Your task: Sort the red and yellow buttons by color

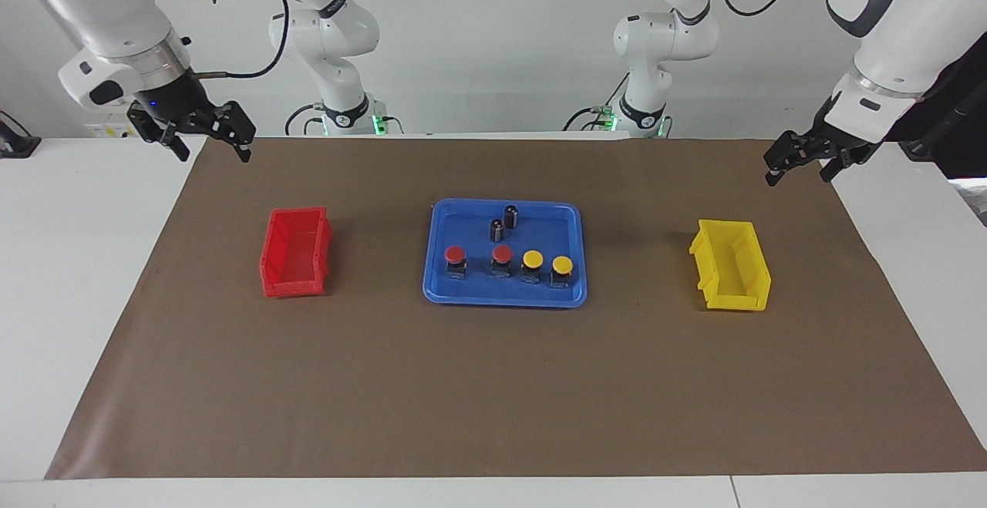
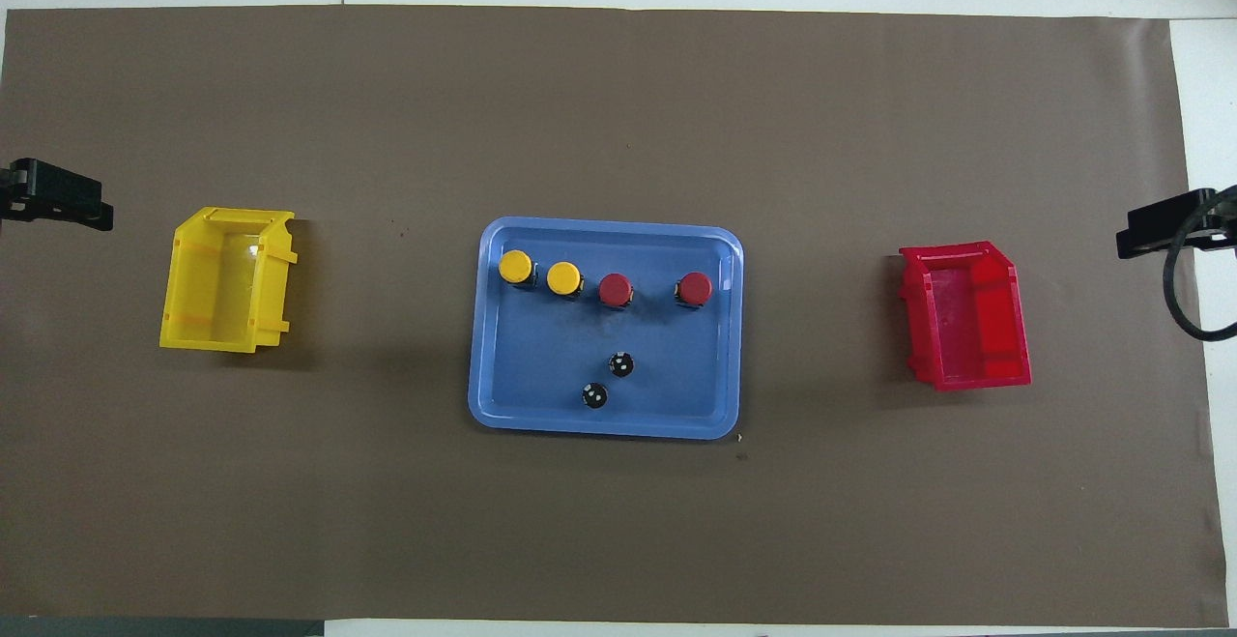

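Facing view: a blue tray (image 1: 505, 292) sits mid-worktop on a brown mat (image 1: 493, 385), and all four buttons stand in a row in the part of it farther from the robots. The two red buttons (image 1: 456, 255) (image 1: 502, 255) take the right arm's end of the row and the two yellow buttons (image 1: 532, 260) (image 1: 562, 265) the left arm's end, each on a dark base. Two small dark cylinders (image 1: 511, 216) (image 1: 496, 229) stand in the tray nearer the robots. A red bin (image 1: 295, 254) lies on the mat toward the right arm's end, a yellow bin (image 1: 730, 265) toward the left arm's end, both well apart from the tray. The right tool (image 1: 208, 142) hangs above the mat's corner near the red bin, fingers spread apart and holding nothing. The left tool (image 1: 798, 165) hangs over the mat's edge near the yellow bin, also with its fingers apart and bare.
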{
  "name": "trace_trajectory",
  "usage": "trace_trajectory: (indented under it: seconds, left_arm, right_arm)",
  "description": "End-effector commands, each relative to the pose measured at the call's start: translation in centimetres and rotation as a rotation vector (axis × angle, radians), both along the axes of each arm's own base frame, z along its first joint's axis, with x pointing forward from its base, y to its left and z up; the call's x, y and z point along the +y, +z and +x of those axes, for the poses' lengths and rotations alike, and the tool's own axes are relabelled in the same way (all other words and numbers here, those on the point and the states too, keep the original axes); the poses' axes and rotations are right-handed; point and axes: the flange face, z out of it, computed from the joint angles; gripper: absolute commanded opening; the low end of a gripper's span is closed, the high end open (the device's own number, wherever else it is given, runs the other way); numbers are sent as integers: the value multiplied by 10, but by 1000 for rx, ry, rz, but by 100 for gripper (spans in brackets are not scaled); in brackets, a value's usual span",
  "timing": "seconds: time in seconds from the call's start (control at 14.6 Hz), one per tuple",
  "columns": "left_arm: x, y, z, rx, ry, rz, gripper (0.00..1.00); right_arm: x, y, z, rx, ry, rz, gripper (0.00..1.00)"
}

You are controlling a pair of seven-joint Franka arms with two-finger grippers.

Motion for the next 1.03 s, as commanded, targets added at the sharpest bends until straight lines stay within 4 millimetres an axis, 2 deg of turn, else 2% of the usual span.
trace_trajectory:
  seconds: [0.0,0.14,0.21,0.34,0.48,0.55,0.69,0.75,0.82,0.89,0.96]
  left_arm:
    - [-1,1,-11,-6,11,-8,100]
    - [-2,0,-12,5,10,-7,100]
    - [-3,0,-12,7,8,-7,100]
    - [-3,-2,-14,4,7,-8,100]
    - [-6,-2,-14,5,4,-8,100]
    - [-6,-1,-15,10,4,-8,100]
    - [-6,-1,-15,13,4,-7,100]
    - [-6,-2,-15,16,4,-7,100]
    - [-5,-2,-16,16,4,-7,100]
    - [-5,-2,-16,16,4,-7,100]
    - [-4,-1,-16,14,5,-8,100]
  right_arm:
    - [3,1,-7,-9,26,11,100]
    - [33,4,1,-19,68,14,100]
    - [40,5,2,-20,41,17,100]
    - [88,12,10,-29,5,17,100]
    - [129,4,28,-23,-27,16,100]
    - [157,-12,35,-3,-41,22,100]
    - [219,-28,44,-56,-94,63,100]
    - [259,-51,47,-63,-103,67,100]
    - [287,-75,52,-72,-106,60,100]
    - [309,-101,49,-69,-92,54,100]
    - [320,-123,45,-80,-82,60,100]
